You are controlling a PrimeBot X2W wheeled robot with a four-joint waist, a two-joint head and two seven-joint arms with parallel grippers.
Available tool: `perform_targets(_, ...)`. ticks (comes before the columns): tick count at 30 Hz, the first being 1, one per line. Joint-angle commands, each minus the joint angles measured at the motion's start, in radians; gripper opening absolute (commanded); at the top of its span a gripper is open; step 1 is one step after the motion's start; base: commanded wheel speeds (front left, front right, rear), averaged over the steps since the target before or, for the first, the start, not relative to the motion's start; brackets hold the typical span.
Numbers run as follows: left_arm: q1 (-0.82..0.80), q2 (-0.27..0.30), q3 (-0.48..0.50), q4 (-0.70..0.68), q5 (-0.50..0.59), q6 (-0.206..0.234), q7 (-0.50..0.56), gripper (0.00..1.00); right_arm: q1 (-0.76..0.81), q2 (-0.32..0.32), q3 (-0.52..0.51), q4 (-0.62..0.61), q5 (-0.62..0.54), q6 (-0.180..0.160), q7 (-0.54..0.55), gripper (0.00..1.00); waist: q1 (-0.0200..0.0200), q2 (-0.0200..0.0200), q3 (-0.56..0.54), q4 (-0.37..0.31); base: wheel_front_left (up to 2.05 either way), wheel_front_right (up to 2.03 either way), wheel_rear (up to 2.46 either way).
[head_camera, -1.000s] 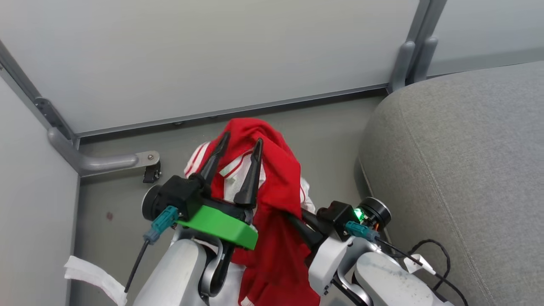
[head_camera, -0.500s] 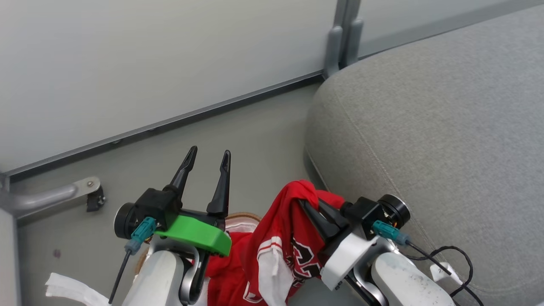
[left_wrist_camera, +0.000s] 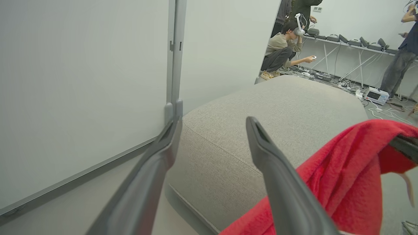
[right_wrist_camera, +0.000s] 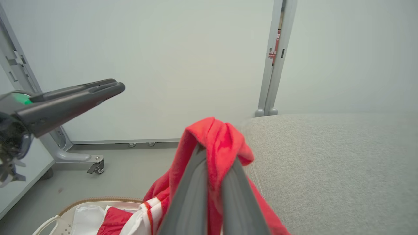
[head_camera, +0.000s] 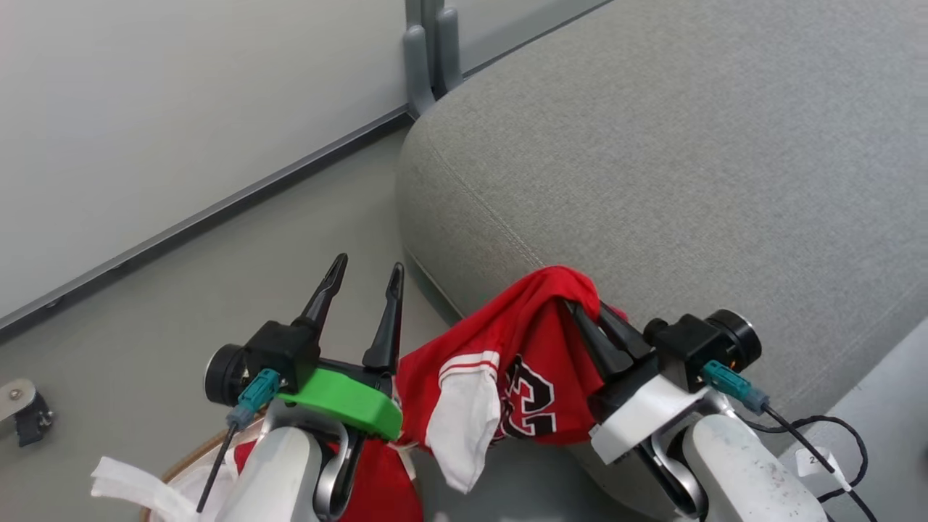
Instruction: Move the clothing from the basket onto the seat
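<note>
Pinching the clothing (head_camera: 507, 348) at its top fold, your right hand (head_camera: 583, 308) holds it high beside the seat (head_camera: 652, 145) edge, ready to drape; left hand (head_camera: 366, 264) spread wide, empty

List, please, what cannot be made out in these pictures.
Basket, head view: cut by the bottom edge, covered by the left forearm; contents unclear.
Tips of the right end effector, head view: wrapped in the red jersey.
Post sticker, right wrist view: too small to read.
</note>
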State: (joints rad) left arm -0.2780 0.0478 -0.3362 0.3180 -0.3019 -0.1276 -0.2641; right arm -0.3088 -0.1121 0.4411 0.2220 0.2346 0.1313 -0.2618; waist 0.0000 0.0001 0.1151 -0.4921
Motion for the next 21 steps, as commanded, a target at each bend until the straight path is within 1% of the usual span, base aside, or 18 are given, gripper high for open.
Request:
perform_targets(1, -0.02, 0.006, -0.017, 0.006, -0.007, -0.004, -0.001, 1.0, 0.015, -0.005, -0.017, -0.019, -0.014, -0.001, -0.005, 0.0, 0.0, -0.0001, 0.036, -0.04, 0.0, 0.0, 0.0)
perform_targets(6, -0.048, 0.006, -0.068, 0.025, -0.011, -0.004, -0.001, 1.0, -0.007, -0.042, -0.076, -0.075, -0.049, -0.001, -0.005, 0.0, 0.0, -0.0001, 0.054, -0.05, 0.0, 0.0, 0.0)
perform_targets(10, -0.062, 0.01, -0.094, 0.027, -0.003, -0.004, -0.001, 1.0, -0.081, -0.1, -0.124, -0.115, -0.071, -0.001, -0.005, 0.0, 0.0, -0.0001, 0.092, -0.054, 0.0, 0.0, 0.0)
perform_targets(12, -0.069, 0.018, -0.104, 0.021, 0.0, -0.004, -0.001, 1.0, -0.141, -0.141, -0.141, -0.127, -0.082, -0.001, -0.005, 0.0, 0.0, -0.0001, 0.118, -0.054, 0.01, 0.01, 0.01)
perform_targets(17, -0.091, 0.05, -0.125, -0.005, 0.01, -0.004, -0.001, 1.0, -0.362, -0.248, -0.165, -0.124, -0.101, -0.001, -0.005, 0.0, 0.0, -0.0001, 0.203, -0.051, 0.0, 0.0, 0.0)
perform_targets(21, -0.116, 0.079, -0.13, -0.025, 0.021, -0.004, -0.001, 1.0, -0.547, -0.294, -0.185, -0.084, -0.116, -0.001, -0.005, 0.0, 0.0, -0.0001, 0.279, -0.047, 0.0, 0.0, 0.0)
